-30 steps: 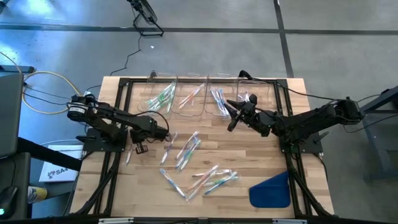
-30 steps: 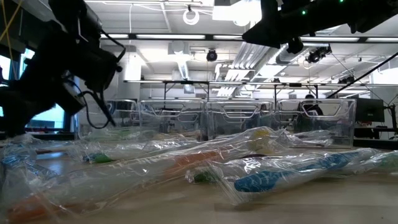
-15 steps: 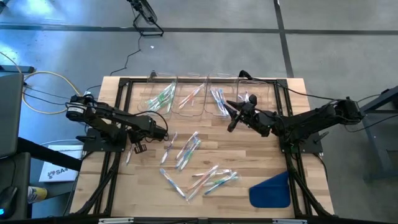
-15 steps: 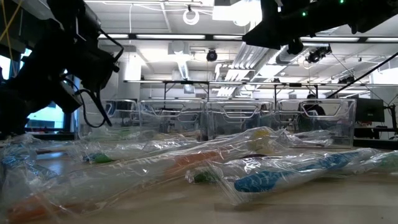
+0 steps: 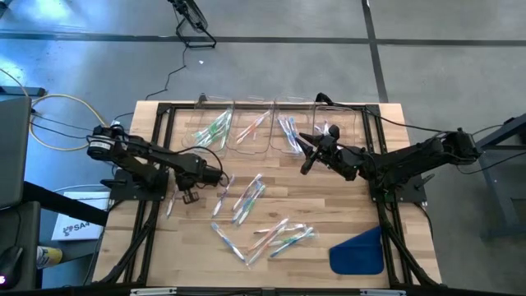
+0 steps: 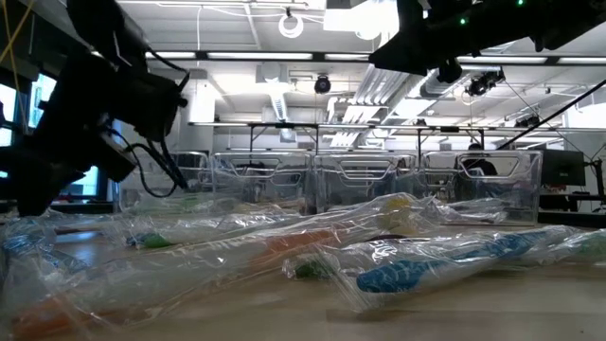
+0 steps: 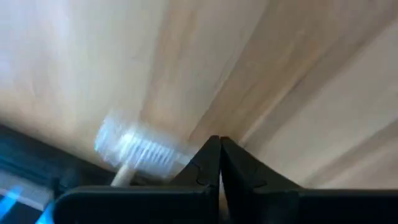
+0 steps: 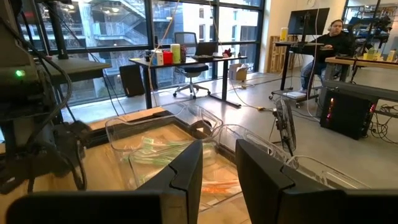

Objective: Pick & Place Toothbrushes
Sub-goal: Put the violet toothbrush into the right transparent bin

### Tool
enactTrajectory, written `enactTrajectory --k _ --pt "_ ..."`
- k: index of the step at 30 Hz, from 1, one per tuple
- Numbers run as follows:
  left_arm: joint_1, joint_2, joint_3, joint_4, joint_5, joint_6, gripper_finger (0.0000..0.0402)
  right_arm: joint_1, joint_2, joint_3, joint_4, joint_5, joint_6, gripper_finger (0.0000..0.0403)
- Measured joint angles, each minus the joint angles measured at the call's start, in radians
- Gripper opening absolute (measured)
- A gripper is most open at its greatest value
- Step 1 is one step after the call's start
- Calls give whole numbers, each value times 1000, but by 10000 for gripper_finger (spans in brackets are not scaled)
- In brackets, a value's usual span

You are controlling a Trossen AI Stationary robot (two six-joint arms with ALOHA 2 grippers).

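Several toothbrushes in clear wrappers lie loose on the middle of the wooden table [image 5: 251, 197] [image 6: 417, 270]. My left gripper [image 5: 189, 196] [image 7: 219, 149] is shut and points down at the table's left side. Nothing is between its fingers. A white toothbrush [image 5: 170, 204] lies flat on the wood there, its bristle head [image 7: 140, 150] right beside the fingertips. My right gripper [image 5: 305, 165] [image 8: 217, 177] hangs level in front of the clear bins [image 5: 251, 127], open, with nothing between its fingers. My left gripper's shut fingers [image 7: 208, 163] come down from above next to the white toothbrush's bristle head [image 7: 163, 158]. One finger hides that side of the head, so I cannot tell whether it touches the head or the wood.
Several clear bins stand in a row along the far edge, holding green [image 5: 215, 127], pink-orange [image 5: 253, 127] and blue [image 5: 289, 131] toothbrushes. A blue flat piece [image 5: 359, 251] lies at the near right. Black frame rails [image 5: 156, 164] run along both sides of the table.
My left gripper has tipped a little on its wrist and its fingertips have swung slightly toward the table's right. It has stayed shut over the same spot. My right arm has kept still.
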Motion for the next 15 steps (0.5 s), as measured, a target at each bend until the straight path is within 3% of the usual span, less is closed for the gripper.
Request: enactTrajectory --k 4,15 --pt "0 -13 -63 35 41 1 5 0 0 0 0 1 0 90" --pt "-1 -125 -54 33 115 -23 5 0 0 0 9 2 0 90"
